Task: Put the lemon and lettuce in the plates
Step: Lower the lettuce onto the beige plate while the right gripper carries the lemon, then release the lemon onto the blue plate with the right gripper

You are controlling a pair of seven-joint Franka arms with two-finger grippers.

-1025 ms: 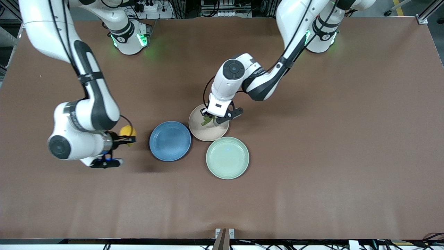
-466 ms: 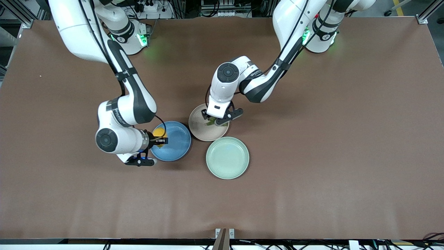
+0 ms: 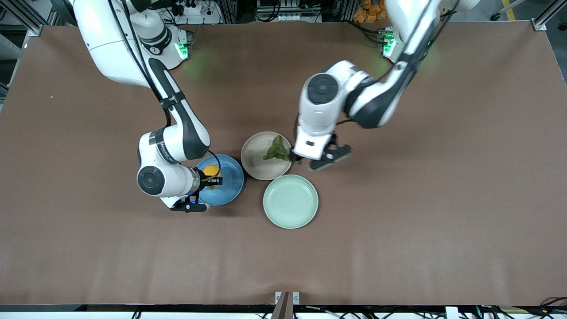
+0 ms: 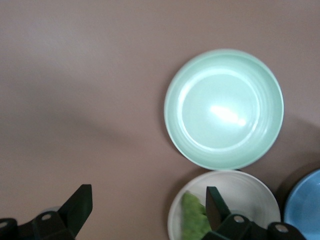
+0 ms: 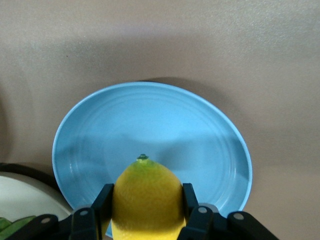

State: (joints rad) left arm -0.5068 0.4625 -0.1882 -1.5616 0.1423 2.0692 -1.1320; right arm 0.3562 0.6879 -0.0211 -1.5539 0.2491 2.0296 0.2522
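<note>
My right gripper (image 3: 213, 176) is shut on the yellow lemon (image 3: 211, 170) and holds it just over the blue plate (image 3: 231, 182). In the right wrist view the lemon (image 5: 146, 197) sits between the fingers (image 5: 189, 200) above the blue plate (image 5: 150, 125). The dark-green lettuce (image 3: 277, 149) lies in the beige-pink plate (image 3: 254, 157). My left gripper (image 3: 299, 160) is open and empty, raised over the table beside that plate's edge. In the left wrist view the lettuce (image 4: 192, 220) lies in the beige-pink plate (image 4: 245, 192), by one fingertip (image 4: 215, 204).
A pale mint-green plate (image 3: 290, 201) stands empty, nearer the front camera than the other two plates and touching close to them; it also shows in the left wrist view (image 4: 224, 108). Brown table (image 3: 421, 177) spreads all around.
My right gripper moved the lemon farther in over the blue plate. My left gripper let go of the lettuce, opened, and rose away toward the left arm's end.
</note>
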